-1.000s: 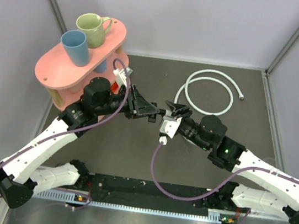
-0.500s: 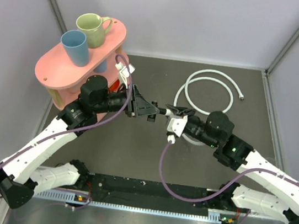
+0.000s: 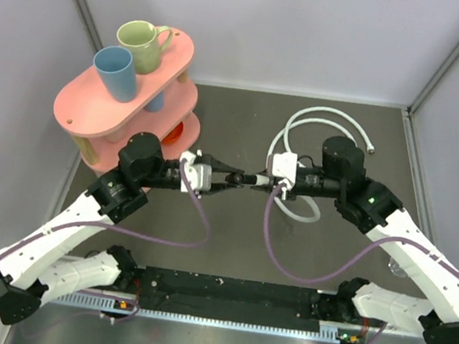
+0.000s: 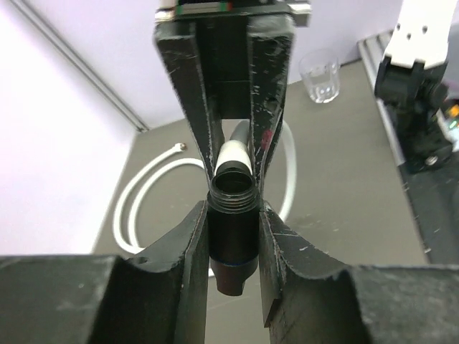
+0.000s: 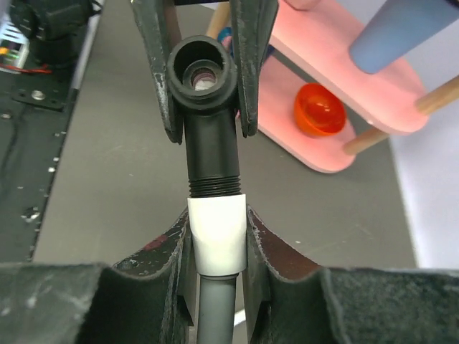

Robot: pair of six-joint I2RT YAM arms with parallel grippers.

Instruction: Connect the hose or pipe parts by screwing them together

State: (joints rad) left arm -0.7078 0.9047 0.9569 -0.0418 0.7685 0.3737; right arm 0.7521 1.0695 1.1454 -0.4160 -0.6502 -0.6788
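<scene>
The white hose (image 3: pixel 339 119) lies coiled on the mat at the back right, one silvery end (image 3: pixel 371 147) lying free. Its coil (image 4: pixel 136 208) also shows in the left wrist view. At mid-table the two grippers meet tip to tip. My left gripper (image 3: pixel 233 177) (image 4: pixel 233 218) is shut on the black T-shaped connector (image 4: pixel 233 233) (image 5: pixel 210 132). My right gripper (image 3: pixel 264 179) (image 5: pixel 217 236) is shut on the hose's white end nut (image 5: pixel 217 233) (image 4: pixel 234 154). The nut butts against the connector's threaded end, with a few threads showing between them.
A pink three-tier stand (image 3: pixel 80 108) at the back left carries a green mug (image 3: pixel 140 44) and a blue cup (image 3: pixel 115 72), with an orange object (image 5: pixel 319 111) on its lowest shelf. A clear glass (image 4: pixel 319 75) stands by the right arm's base. Purple cables (image 3: pixel 197 219) hang under both wrists.
The right gripper turned and closed on the white nut. The left wrist rolled over, and connector and nut now line up end to end.
</scene>
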